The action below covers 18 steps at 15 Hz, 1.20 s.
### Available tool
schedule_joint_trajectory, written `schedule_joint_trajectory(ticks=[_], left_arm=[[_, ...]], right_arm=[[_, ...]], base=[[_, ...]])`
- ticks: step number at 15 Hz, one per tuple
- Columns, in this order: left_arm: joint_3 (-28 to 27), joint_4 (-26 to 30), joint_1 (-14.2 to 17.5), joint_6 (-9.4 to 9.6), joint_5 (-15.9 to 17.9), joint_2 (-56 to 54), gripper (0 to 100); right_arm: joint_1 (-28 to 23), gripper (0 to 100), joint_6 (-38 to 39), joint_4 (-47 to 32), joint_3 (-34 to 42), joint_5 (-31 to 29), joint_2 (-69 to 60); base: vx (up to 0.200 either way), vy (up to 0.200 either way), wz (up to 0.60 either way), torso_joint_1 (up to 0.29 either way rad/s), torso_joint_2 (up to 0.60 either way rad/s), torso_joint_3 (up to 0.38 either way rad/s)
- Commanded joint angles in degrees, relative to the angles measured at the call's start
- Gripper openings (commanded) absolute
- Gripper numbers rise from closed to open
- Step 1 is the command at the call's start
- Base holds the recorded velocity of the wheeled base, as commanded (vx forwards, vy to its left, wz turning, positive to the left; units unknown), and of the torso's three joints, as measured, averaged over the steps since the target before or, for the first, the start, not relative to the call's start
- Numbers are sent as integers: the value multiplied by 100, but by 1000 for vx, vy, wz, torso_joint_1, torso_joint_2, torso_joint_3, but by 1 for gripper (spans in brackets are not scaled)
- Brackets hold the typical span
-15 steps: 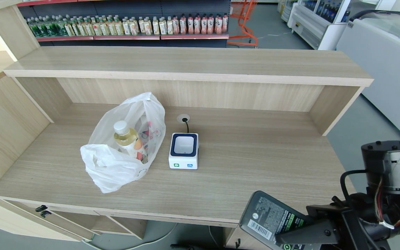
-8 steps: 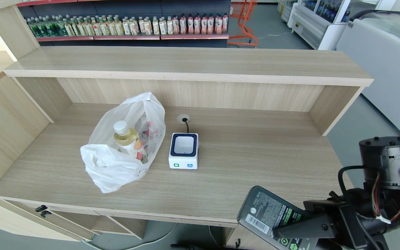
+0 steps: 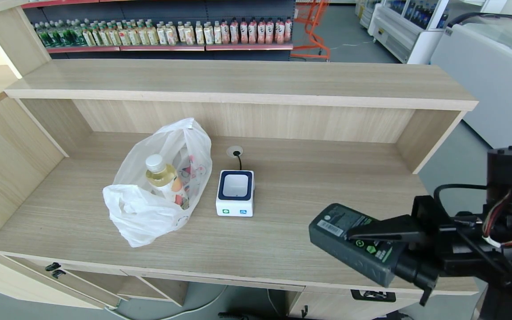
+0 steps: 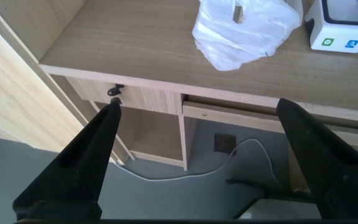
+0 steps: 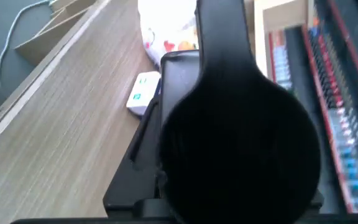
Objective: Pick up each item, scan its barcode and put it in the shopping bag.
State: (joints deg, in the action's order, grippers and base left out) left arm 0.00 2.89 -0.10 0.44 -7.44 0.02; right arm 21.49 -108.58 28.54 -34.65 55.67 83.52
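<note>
Above the counter's (image 3: 327,186) near right edge, the dark grey box (image 3: 334,235) sits clamped in the right gripper (image 3: 371,242), well right of the scanner (image 3: 235,192) and the shopping bag (image 3: 149,213) holding a bottle (image 3: 162,178). The left gripper (image 4: 201,149) hangs spread above counter height. Since a second ago the box has risen and tipped flatter.

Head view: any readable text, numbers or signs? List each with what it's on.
None can be read.
Dark box in the right gripper: barcode label and green marks, print too small.
Scanner: green and blue icons, no legible words.
Bottle in the shopping bag: label blurred.
Shelf bottles: labels too small.
</note>
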Motion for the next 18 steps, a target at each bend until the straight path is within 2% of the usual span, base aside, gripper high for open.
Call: schedule_joint_trajectory(ticks=[1,2,4,5,7,8,9,10,11,12,18], left_arm=[[0,1,1,0,-3,-2,100],[0,1,1,0,-3,-2,100],[0,1,1,0,-3,-2,100],[0,1,1,0,-3,-2,100],[0,1,1,0,-3,-2,100],[0,1,1,0,-3,-2,100],[0,1,1,0,-3,-2,100],[0,1,1,0,-3,-2,100],[0,1,1,0,-3,-2,100],[0,1,1,0,-3,-2,100],[0,1,1,0,-3,-2,100]], right_arm=[[-734,0,2034,178,-174,-1393,-705],[-1288,0,3414,372,142,-1481,-890],[-1578,0,5057,512,160,-1507,-951],[-1569,0,6850,512,107,-1577,-960],[-1147,0,9760,486,125,-2307,-995],[-1024,0,10524,521,98,-2456,-960],[-717,0,12634,495,-209,-2975,-863],[-655,0,13890,495,-411,-3282,-609],[-655,0,14453,495,-482,-3309,-538],[-681,0,14681,468,-491,-3300,-486],[-734,0,14778,425,-315,-3291,-389]], base=[[0,0,0,0,0,0],[0,0,0,0,0,0],[0,0,0,0,0,0],[0,0,0,0,0,0],[0,0,0,0,0,0],[0,0,0,0,0,0],[0,0,0,0,0,0],[0,0,0,0,0,0],[0,0,0,0,0,0],[0,0,0,0,0,0],[0,0,0,0,0,0]])
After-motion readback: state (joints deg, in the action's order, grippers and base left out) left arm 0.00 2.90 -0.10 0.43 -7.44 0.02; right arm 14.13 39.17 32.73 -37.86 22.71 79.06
